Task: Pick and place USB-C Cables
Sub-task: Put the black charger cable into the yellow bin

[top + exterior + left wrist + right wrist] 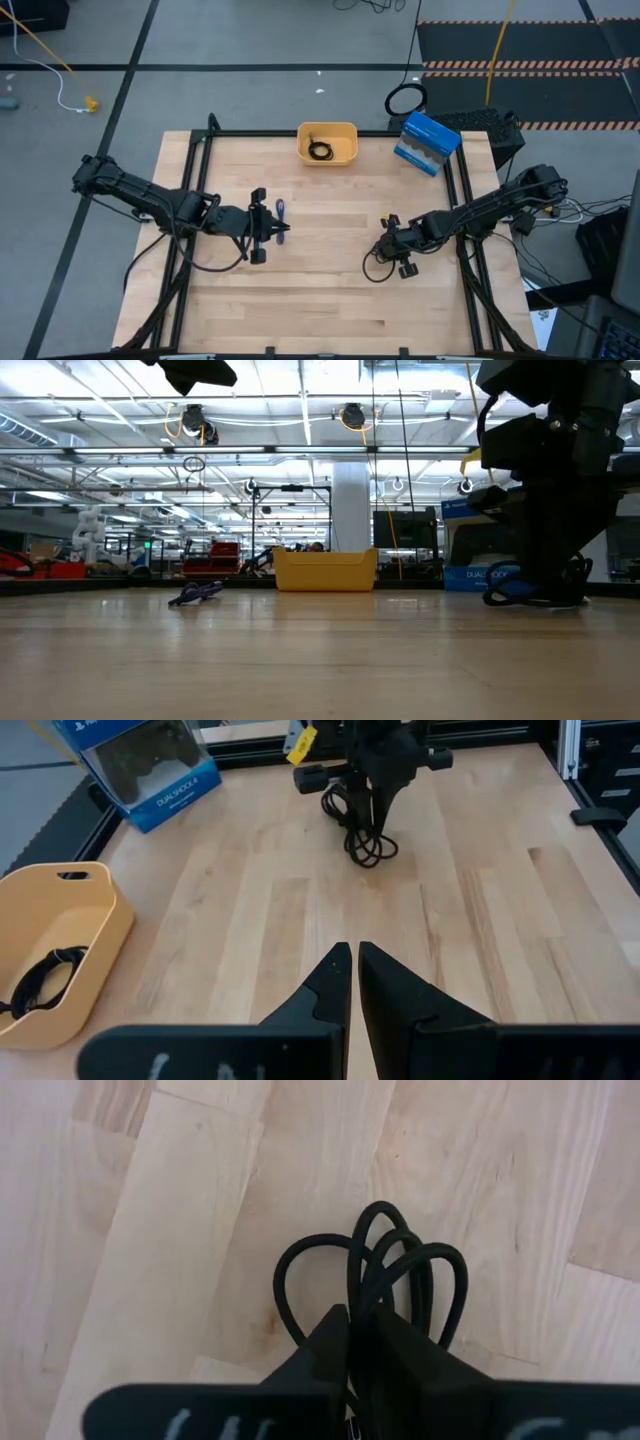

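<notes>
One black USB-C cable (pixel 372 1260) is a loose coil in my right gripper (pixel 362 1318), which stands right of the table's middle (pixel 388 250). A second black coil (pixel 320 151) lies inside the yellow bin (pixel 347 135) at the far edge. The short purple-blue cable (pixel 280 212) lies flat on the wood left of centre, also seen in the low view (pixel 197 593). My left gripper (pixel 353 960) is shut and empty, raised above the table just near of the purple cable (pixel 276 230). My right gripper pinches several strands of the black coil (pixel 368 1295) between its two fingers (pixel 325 1335). It comes from above, pointing down. The loops fan out beyond the fingertips, and the coil's lower end (pixel 368 852) reaches the tabletop.
A blue boxed game controller (pixel 427 143) sits at the far right, beside the bin. A black metal frame (pixel 200 150) runs around the wooden tabletop. Bare wood lies between the two arms and toward the near edge.
</notes>
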Robot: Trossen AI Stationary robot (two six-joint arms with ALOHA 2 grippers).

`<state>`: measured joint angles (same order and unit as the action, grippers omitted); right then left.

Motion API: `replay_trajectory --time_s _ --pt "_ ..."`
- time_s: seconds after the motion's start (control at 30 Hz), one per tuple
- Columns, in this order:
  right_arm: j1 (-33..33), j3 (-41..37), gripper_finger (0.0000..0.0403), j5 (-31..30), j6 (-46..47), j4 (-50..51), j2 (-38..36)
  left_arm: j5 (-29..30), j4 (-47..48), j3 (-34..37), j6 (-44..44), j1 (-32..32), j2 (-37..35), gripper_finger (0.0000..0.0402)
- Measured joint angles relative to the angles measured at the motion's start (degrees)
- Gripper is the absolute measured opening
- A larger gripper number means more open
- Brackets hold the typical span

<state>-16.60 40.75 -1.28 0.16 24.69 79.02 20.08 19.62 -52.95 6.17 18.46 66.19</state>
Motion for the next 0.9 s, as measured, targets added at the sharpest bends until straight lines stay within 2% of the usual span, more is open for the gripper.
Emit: replay_trajectory --time_s 0.3,0.7,0.9 --pt "0.18 4.63 0.0017 -0.06 0.17 2.23 -0.8 -0.02 -0.27 -0.02 -0.96 0.0 0.02 0.0026" --pt "2.39 18.4 0.0016 -0.53 0.02 10.68 -0.76 -0.04 -2.6 -0.02 -1.46 0.0 0.02 0.0026" --pt "3.81 26.84 0.0016 -5.73 -0.19 13.81 -0.79 -0.04 -3.51 -0.02 -3.53 0.02 0.02 0.0026"
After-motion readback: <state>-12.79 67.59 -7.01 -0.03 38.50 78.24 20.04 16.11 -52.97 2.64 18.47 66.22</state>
